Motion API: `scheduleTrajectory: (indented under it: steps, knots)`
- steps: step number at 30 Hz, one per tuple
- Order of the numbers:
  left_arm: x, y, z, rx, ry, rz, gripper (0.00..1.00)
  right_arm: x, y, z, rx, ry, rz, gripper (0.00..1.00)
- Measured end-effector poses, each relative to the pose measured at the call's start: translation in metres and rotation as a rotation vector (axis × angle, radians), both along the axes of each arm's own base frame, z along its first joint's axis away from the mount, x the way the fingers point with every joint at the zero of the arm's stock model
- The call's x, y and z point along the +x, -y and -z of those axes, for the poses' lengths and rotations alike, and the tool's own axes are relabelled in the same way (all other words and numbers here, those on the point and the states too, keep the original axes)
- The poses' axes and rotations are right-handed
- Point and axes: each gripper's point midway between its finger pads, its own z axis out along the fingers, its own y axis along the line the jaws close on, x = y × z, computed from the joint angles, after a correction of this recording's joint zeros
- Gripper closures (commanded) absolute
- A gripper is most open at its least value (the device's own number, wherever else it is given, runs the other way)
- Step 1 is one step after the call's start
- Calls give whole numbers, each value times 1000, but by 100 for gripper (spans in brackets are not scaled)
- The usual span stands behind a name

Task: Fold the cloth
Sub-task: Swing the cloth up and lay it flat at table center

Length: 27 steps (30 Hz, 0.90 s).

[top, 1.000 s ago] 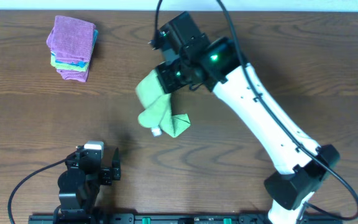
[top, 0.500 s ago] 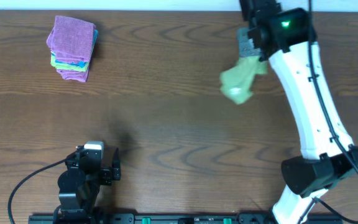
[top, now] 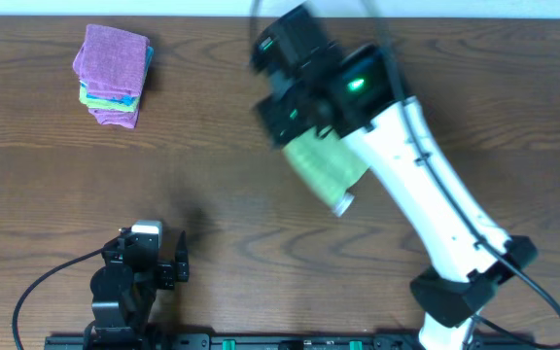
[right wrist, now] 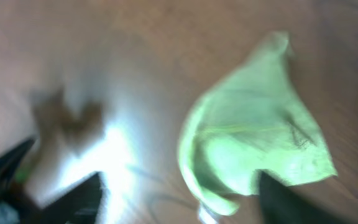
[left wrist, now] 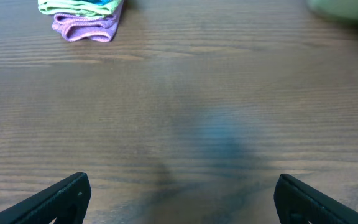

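Right now your right gripper (right wrist: 179, 190) hangs over the middle of the brown wooden table (top: 212, 194) with the light green square cloth (top: 324, 165) just below it, and it is opening, not pinching the fabric. Your left gripper (left wrist: 182, 183) sits near the front edge, spread wide, well apart from the cloth.

right arm (top: 411, 170) swung back left, green cloth (top: 324, 165) now mid-table instead of upper right, opened wider

Light-green cloth (top: 325, 163), bunched, mid-table
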Motion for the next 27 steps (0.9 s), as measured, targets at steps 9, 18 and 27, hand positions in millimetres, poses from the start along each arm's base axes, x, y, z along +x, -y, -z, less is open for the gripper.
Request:
scheduleTrajectory:
  steps: [9,18,27]
  knots:
    - [0,0,0,0,0,0,5,17,47,38,-129,-71,57,38]
    - [0,0,0,0,0,0,5,24,114,156,-216,-288,264,99]
    - [0,0,0,0,0,0,5,30,144,218,-186,-308,376,98]
